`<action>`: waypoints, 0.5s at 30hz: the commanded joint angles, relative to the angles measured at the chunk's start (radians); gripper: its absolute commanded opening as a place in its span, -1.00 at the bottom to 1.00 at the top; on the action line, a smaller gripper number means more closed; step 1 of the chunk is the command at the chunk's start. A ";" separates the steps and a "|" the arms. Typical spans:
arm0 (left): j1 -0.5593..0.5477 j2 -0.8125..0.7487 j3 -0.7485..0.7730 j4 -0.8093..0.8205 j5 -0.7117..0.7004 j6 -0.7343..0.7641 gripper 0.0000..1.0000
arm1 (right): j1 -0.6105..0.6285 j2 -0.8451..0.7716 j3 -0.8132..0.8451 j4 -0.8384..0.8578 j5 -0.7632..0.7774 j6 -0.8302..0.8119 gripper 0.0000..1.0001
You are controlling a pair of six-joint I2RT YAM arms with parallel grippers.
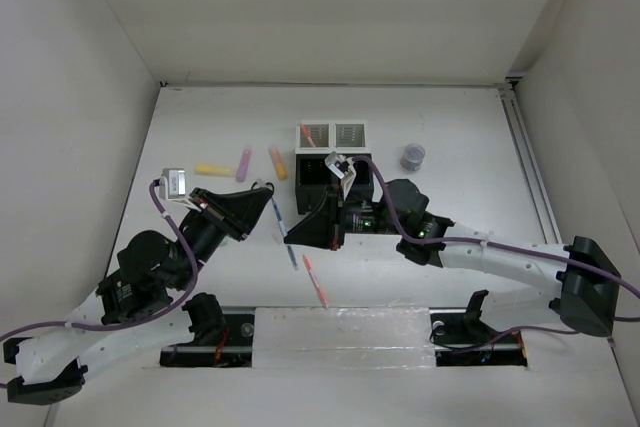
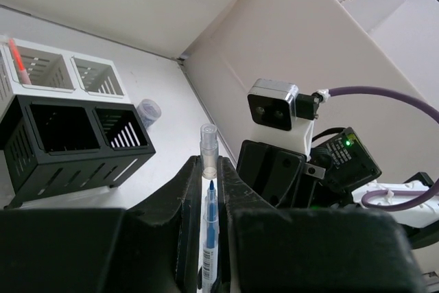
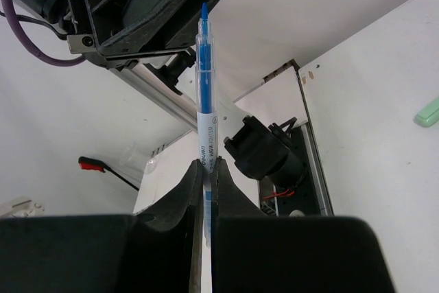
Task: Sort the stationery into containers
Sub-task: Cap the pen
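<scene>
My right gripper (image 1: pixel 291 236) is shut on the barrel of a blue-grey pen (image 3: pixel 205 94), its bare blue tip pointing away. My left gripper (image 1: pixel 263 197) is shut on the pen's clear cap (image 2: pixel 208 145), which sits just off the tip (image 2: pixel 210 193). The joined mesh containers, two white (image 1: pixel 333 134) and two black (image 1: pixel 312 179), stand behind the grippers. One white compartment holds a red pen (image 2: pixel 16 60). Yellow (image 1: pixel 213 169), pink (image 1: pixel 243 163) and orange (image 1: pixel 277 163) highlighters lie left of the block. A red pen (image 1: pixel 315 280) lies near the front. A green highlighter (image 3: pixel 428 112) shows in the right wrist view. The scissors are out of view.
A small round grey item (image 1: pixel 412 156) stands right of the containers. White walls enclose the table on the left, back and right. A metal rail (image 1: pixel 340 332) with the arm bases runs along the near edge.
</scene>
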 commanded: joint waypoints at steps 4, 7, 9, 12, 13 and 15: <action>-0.001 -0.007 0.035 0.034 -0.044 -0.006 -1.00 | 0.005 -0.021 0.044 0.032 -0.009 -0.018 -1.00; -0.001 0.005 0.035 0.034 -0.044 -0.006 -1.00 | 0.005 -0.021 0.044 0.032 0.000 -0.018 -1.00; -0.001 0.005 0.035 0.034 -0.032 -0.006 -1.00 | 0.005 -0.021 0.044 0.032 0.000 -0.018 -1.00; -0.001 0.005 0.035 0.034 -0.020 -0.006 -1.00 | 0.005 -0.021 0.044 0.032 0.000 -0.018 -1.00; -0.001 0.005 0.035 0.034 -0.020 -0.006 -1.00 | 0.005 -0.021 0.044 0.032 0.000 -0.018 -1.00; -0.001 0.005 0.035 0.034 -0.009 -0.006 -1.00 | 0.005 -0.021 0.044 0.032 0.000 -0.018 -1.00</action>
